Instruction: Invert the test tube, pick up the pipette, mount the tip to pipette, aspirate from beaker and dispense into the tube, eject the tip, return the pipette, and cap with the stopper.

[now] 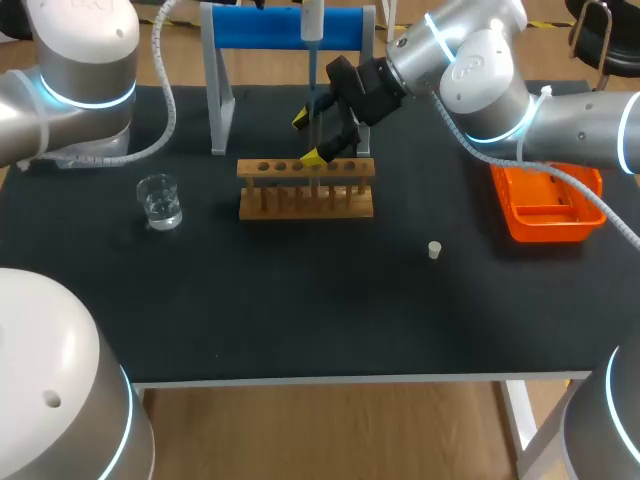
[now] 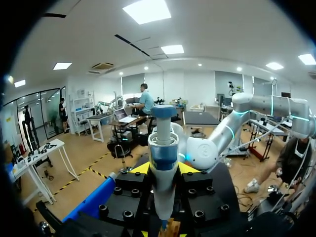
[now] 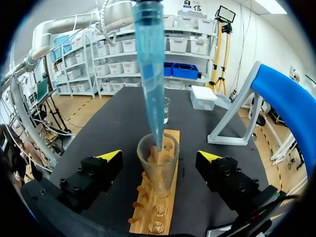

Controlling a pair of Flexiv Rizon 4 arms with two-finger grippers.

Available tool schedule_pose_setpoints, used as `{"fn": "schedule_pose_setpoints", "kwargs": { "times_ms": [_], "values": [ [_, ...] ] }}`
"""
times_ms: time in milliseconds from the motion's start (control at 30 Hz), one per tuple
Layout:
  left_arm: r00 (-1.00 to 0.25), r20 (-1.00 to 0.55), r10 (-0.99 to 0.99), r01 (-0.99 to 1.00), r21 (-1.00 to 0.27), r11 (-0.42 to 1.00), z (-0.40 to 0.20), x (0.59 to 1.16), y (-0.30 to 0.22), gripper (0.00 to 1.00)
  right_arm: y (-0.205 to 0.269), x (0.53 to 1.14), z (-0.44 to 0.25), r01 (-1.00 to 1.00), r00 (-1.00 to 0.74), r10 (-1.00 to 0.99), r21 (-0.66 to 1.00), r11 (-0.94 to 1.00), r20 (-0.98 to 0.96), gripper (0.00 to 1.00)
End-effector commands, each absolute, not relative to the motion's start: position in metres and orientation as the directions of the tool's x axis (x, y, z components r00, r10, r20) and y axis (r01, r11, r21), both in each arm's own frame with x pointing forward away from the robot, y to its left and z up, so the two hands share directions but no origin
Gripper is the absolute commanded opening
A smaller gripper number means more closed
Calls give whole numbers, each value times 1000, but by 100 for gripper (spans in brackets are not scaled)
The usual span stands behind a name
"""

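Toward the table's [image 1: 300,310] back edge, the pipette [image 2: 163,148] is clamped by the left gripper [image 2: 164,169]; the test tube [image 3: 157,173] is straddled by the spread right gripper [image 3: 159,156].

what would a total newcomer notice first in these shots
The blue pipette tip dipping into the mouth of the glass test tube, which stands in the wooden rack between the right gripper's open fingers. Next, the pipette clamped upright in the left gripper, and the bright orange tray at the table's right side.
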State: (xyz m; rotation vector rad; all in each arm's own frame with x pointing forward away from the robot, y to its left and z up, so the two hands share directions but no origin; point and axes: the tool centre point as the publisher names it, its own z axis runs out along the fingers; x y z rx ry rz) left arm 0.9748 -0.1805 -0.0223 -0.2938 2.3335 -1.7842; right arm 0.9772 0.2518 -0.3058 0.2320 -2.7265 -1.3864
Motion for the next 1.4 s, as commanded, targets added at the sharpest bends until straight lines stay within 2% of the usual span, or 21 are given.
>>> {"fn": "schedule_pose_setpoints", "kwargs": {
  "times_ms": [33, 1400],
  "values": [
    [-961, -38, -274, -33, -968, 248, -23, 975, -182, 0, 252, 977, -305, -101, -986, -167, 807, 582, -3, 100],
    [-965, -8, -262, -58, -969, 241, -43, 980, -188, 0, 252, 977, -305, -101, -986, -167, 807, 582, -3, 100]
  ]
}}
